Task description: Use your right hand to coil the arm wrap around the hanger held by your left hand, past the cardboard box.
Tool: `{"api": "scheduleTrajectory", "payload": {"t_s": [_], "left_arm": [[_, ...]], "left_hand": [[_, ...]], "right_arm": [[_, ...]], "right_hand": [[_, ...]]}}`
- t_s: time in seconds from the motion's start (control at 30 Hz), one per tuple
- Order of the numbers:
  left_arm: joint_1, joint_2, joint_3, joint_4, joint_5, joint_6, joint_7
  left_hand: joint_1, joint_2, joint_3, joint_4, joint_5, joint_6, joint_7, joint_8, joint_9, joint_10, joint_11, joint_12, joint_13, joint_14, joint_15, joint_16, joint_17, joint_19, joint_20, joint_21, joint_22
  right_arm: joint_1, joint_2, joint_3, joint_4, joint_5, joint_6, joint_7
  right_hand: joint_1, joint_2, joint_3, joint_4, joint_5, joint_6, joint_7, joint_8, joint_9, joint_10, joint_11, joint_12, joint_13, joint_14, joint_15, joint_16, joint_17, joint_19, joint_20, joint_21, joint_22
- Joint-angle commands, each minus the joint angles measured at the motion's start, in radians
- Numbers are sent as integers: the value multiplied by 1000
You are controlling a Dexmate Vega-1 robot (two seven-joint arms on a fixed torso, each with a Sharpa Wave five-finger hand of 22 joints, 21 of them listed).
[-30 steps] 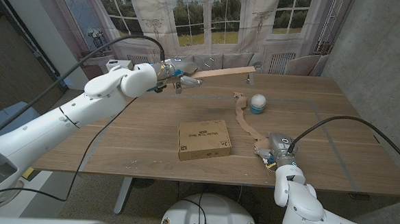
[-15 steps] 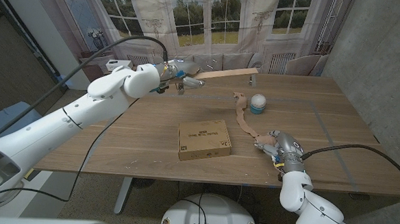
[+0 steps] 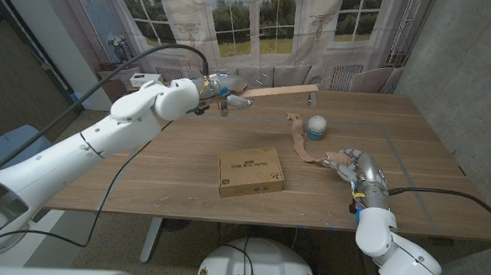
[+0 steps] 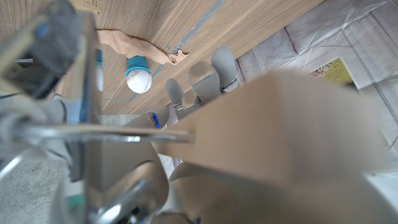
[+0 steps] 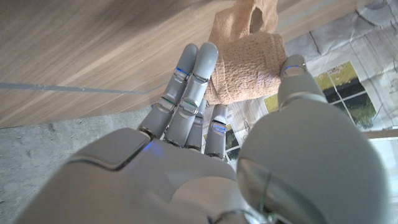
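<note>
We see a tan, coarse-woven fabric arm wrap (image 3: 299,139) trailing as a long wavy strip across the wooden table (image 3: 186,143), running from beside a white ball on a blue stand (image 3: 316,126) toward our right hand (image 3: 352,165). That hand pinches the wrap's rolled end (image 5: 245,74) between thumb and fingers. Our left hand (image 3: 214,94) grips a flat wooden hanger (image 3: 283,89), its long axis pointing across the far edge. A flat brown cardboard box (image 3: 250,171) lies nearer.
</note>
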Motion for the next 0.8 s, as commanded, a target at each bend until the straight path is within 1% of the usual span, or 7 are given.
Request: {"api": "scheduleTrajectory", "payload": {"t_s": [0.03, 0.17, 0.27, 0.5, 0.57, 0.7, 0.8], "left_arm": [[-30, -18, 44, 8, 93, 2, -18], [-34, -26, 50, 10, 118, -3, -19], [-33, -31, 48, 14, 122, -7, -20], [-29, -39, 63, 18, 195, -13, 0], [-27, -43, 63, 21, 209, -18, 11], [-21, -47, 65, 23, 244, -24, 28], [-16, -50, 62, 26, 260, -31, 42]], "left_hand": [[-18, 1, 32, 25, 2, 2, -6, 6, -3, -3, 1, 6, 2, -13, 1, -2, -2, -7, -35, 9, 0], [-21, -3, 35, 25, 5, 0, -7, 10, -3, -5, 0, 7, 2, -9, -4, 4, 6, -10, -34, 12, 2], [-22, -4, 38, 25, 8, -3, -8, 12, -5, -2, 0, 7, 2, -11, 0, -3, -3, -7, -34, 8, -8], [-25, -6, 42, 25, 12, -3, -11, 16, -11, -4, -3, 7, 2, -10, 0, -4, -4, -11, -35, 14, -4], [-26, -7, 43, 25, 13, -3, -9, 18, -11, -5, -3, 7, 2, -9, -4, 2, 6, -11, -34, 16, -2], [-28, -8, 45, 25, 15, -6, -10, 20, -11, -6, -4, 7, 2, -12, 0, -4, -1, -13, -35, 16, -4], [-30, -10, 47, 26, 16, -1, -10, 23, -17, -6, -5, 7, 2, -9, -3, 1, 5, -11, -35, 15, -9]], "right_arm": [[-39, 50, 74, 28, 52, 217, -54], [-43, 72, 89, 45, 69, 298, -57], [-48, 83, 100, 50, 75, 342, -54], [-59, 98, 125, 35, 61, 383, -47], [-63, 102, 135, 30, 60, 399, -45], [-75, 116, 160, 20, 52, 434, -48], [-84, 131, 182, 11, 45, 473, -52]], "right_hand": [[370, 366, 7, 14, 9, 257, 6, 5, 14, 189, -158, 17, 19, -9, -65, 7, 17, -11, -4, 16, 2], [375, 364, 2, 14, 11, 259, 10, 9, 25, 187, -161, 26, 35, -9, -66, 12, 28, -16, -5, 27, 3], [375, 364, -1, 16, 12, 262, 10, 13, 33, 188, -161, 33, 45, -10, -65, 15, 36, -20, -6, 36, 3], [380, 363, -9, 17, 16, 264, 13, 19, 50, 186, -161, 37, 55, -16, -65, 20, 51, -32, -7, 53, 3], [381, 364, -11, 18, 17, 264, 13, 20, 57, 186, -160, 38, 58, -14, -65, 24, 57, -35, -7, 59, 2], [384, 364, -16, 18, 19, 262, 14, 22, 66, 187, -159, 38, 59, -14, -65, 25, 60, -40, -6, 69, 1], [386, 364, -19, 19, 21, 262, 15, 24, 74, 189, -160, 40, 62, -16, -65, 28, 67, -43, -5, 78, 0]]}}
